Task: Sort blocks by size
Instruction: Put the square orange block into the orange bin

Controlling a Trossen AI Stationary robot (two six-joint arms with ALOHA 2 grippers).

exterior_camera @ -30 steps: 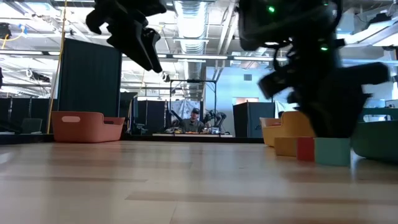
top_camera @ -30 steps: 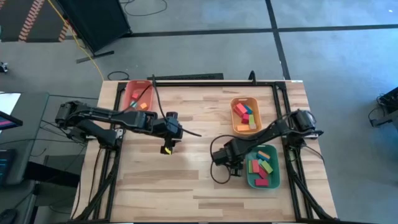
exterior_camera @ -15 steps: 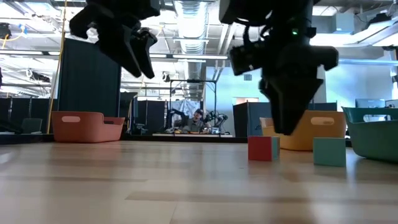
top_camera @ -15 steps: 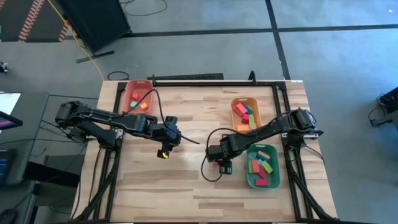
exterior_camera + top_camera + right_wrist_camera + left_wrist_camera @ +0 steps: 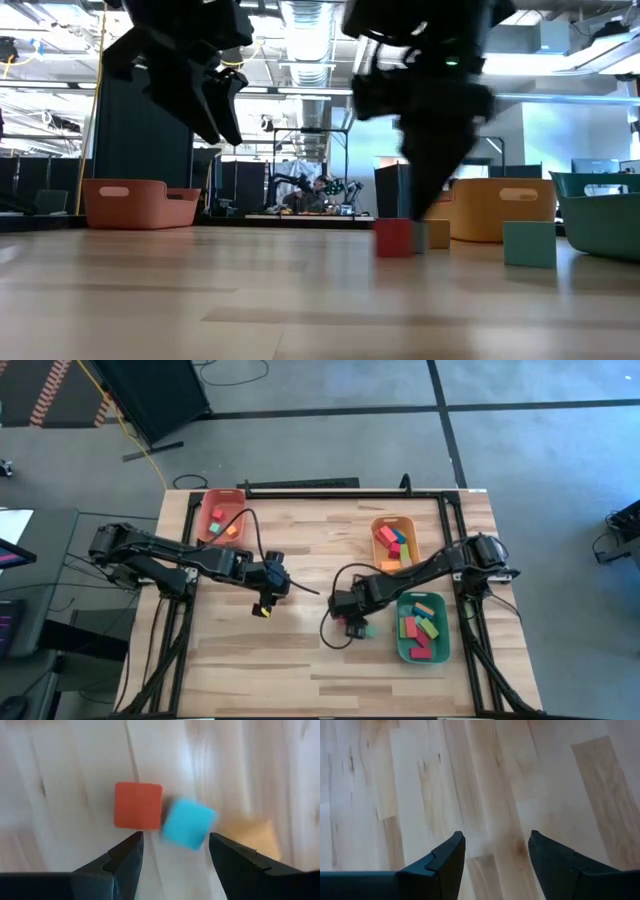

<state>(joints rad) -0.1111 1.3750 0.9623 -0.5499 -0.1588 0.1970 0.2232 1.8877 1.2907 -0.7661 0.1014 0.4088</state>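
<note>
Right gripper (image 5: 172, 851) is held open over the table (image 5: 300, 550), nothing grasped; its jaws stand apart above a red cube (image 5: 138, 805) and a teal cube (image 5: 188, 823). The two cubes touch at a corner, teal one skewed. An orange block (image 5: 251, 836) is seen just beyond the teal one, blurred. In the high view the right gripper (image 5: 345, 610) is placed just left of the green tray (image 5: 445, 635), with the red cube (image 5: 356, 628) partly hidden under it. In the low view the red cube (image 5: 393, 238) is seen on the table below the gripper, and another teal block (image 5: 529, 243) stands apart nearer the green tray (image 5: 600, 215).

Left gripper (image 5: 495, 852) is also held open and empty, only bare wood seen between its jaws. In the high view the left gripper (image 5: 265, 595) hangs mid-table, left of the right one.

Sorted blocks lie in the green tray, the orange tray (image 5: 378, 525) and the red tray (image 5: 206, 510).
</note>
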